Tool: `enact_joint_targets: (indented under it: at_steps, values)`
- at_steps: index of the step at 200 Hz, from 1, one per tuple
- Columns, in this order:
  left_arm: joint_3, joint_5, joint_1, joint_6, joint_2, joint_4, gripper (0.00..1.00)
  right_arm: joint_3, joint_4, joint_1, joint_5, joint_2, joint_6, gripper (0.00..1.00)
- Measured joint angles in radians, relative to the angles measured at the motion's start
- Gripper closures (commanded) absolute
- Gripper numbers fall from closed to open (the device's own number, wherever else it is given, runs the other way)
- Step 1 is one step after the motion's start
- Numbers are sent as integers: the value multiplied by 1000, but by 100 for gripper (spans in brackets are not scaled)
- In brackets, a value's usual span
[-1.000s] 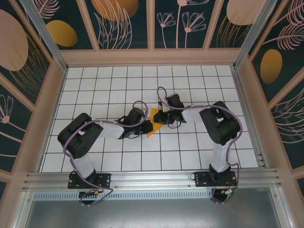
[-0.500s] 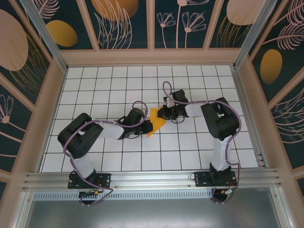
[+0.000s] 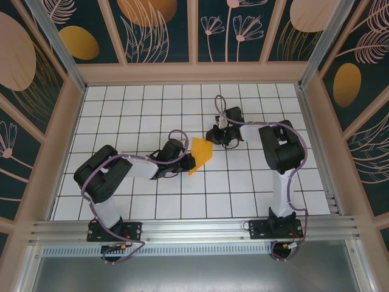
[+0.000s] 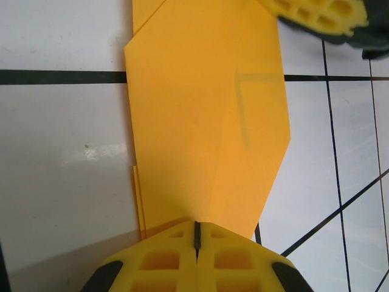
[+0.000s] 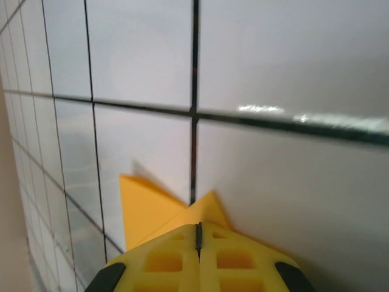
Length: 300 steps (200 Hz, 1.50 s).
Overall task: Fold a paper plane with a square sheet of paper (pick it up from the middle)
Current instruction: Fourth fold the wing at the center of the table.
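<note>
Robotics lab test cell, purpose-built booth. 2 black arms, left arm (image 3: 115,173) & right arm (image 3: 279,152), bolted via base plates (image 3: 114,231) to an aluminium rail (image 3: 194,228) at the near edge of a white surface (image 3: 121,115) ruled w/ a regular black grid. Wood-framed wall panels (image 3: 161,30) printed w/ flowers, leaves & orange ovals close it in on 3 sides, w/ aluminium corner posts (image 3: 55,42). Bare sheet metal (image 3: 194,274) lies in front of the rail. Wrist views look along yellow lattice fingers: left end effector (image 4: 196,226) pinched on an orange paper sheet (image 4: 200,121), right end effector (image 5: 197,230) w/ fingers pressed together
</note>
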Motion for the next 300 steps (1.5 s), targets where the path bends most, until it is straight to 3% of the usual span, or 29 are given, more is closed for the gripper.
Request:
enact_joint_targets:
  at_steps: [47,79,115,161,232,271,300]
  values:
    - [0,-1,0,0,0,0,100,43,13,-63,135,7,-4,96]
    - [1,-1,0,4,0,0,100,-66,57,-64,208,-107,-3,95]
    - [1,-2,0,12,-1,0,100,-187,121,21,162,-256,16,95]
    - [1,-2,0,12,-1,2,100,-232,159,155,92,-218,70,96]
    - [7,-1,0,29,-3,-10,100,-226,161,165,73,-135,83,96]
    - [35,0,6,96,-32,-104,86,-202,123,165,73,-124,75,96]
    - [55,57,37,138,-61,-116,84,-198,117,165,71,-122,72,96]
